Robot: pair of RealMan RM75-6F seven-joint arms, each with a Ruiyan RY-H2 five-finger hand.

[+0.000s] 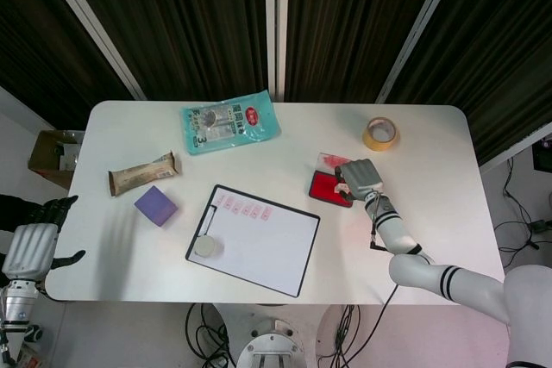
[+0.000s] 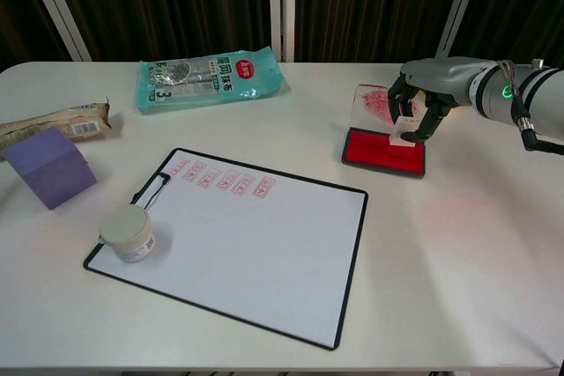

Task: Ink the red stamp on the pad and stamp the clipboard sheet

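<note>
The right hand (image 2: 421,103) pinches the red stamp (image 2: 404,132) between its fingertips, directly over the red ink pad (image 2: 382,151). I judge it should press straight down, flat and light, so the face inks evenly. The clipboard sheet (image 2: 256,239) lies well apart toward the left. The left hand (image 1: 33,246) hangs spread beside the table (image 2: 476,244) edge

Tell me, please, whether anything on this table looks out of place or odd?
One thing: a small round jar sits on the clipboard sheet, near the clip, taking up stamping space. The ink pad's clear lid is smeared with red ink.
</note>
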